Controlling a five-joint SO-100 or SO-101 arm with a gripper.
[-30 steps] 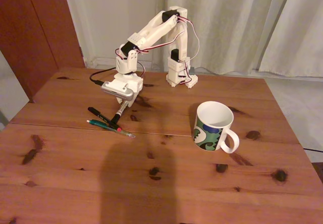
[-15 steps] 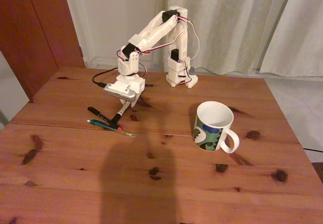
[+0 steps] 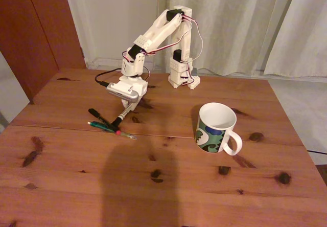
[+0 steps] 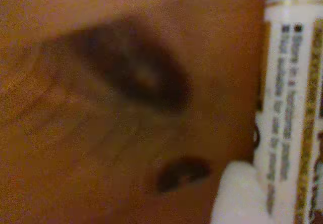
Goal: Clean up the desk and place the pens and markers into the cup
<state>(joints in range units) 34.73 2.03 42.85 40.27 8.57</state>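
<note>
white curtains (image 3: 245, 27) behind | brown door (image 3: 36, 27) left | pale floor (image 3: 301, 104) right

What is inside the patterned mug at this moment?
In the fixed view, the mug shows only its bare white inner wall; no pen or marker stands in it. Its bottom is hidden behind the near rim. The black pen and teal pen lie on the desk.
</note>
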